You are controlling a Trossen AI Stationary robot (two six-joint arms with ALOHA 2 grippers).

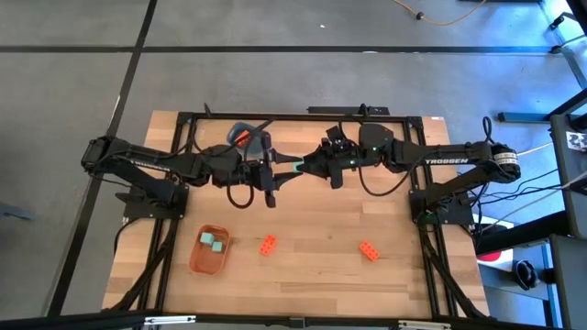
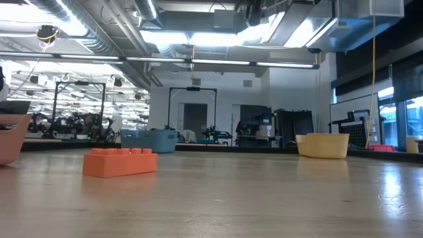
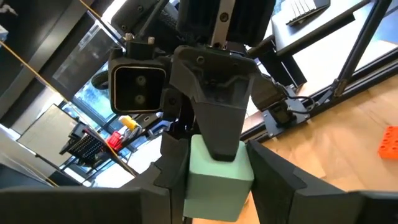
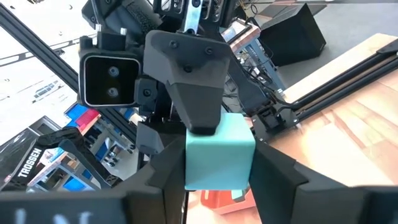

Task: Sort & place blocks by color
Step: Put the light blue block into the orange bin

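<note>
Both arms meet above the middle of the table with one teal-mint block (image 1: 295, 168) between them. My left gripper (image 1: 282, 173) comes from the left and my right gripper (image 1: 308, 167) from the right, the left one shut on this block, the right one opening around it. It shows large in the left wrist view (image 3: 217, 183) and in the right wrist view (image 4: 219, 158). Two more teal blocks (image 1: 215, 241) lie in the orange bowl (image 1: 198, 259). Two orange-red blocks (image 1: 267, 244) (image 1: 369, 250) lie flat on the near part of the table; one shows in the low view (image 2: 120, 162). No purple block is in view. My left gripper pinches the teal block by two opposite side faces (image 3: 191, 180), coming level from the table's left. The block is lifted clear of the table. My right gripper is opening around the same block, at its other pair of faces (image 4: 189, 168), level from the table's right, turned crosswise to the left one; one of its fingers (image 3: 217, 124) lies over the block's face.
A dark blue bowl (image 1: 240, 134) sits near the far edge under the left arm, with something orange-red in it. The low view shows the blue bowl (image 2: 153, 140), a yellow bowl (image 2: 323, 145) and the orange bowl's rim (image 2: 10, 135). Bare wood lies between the two orange-red blocks.
</note>
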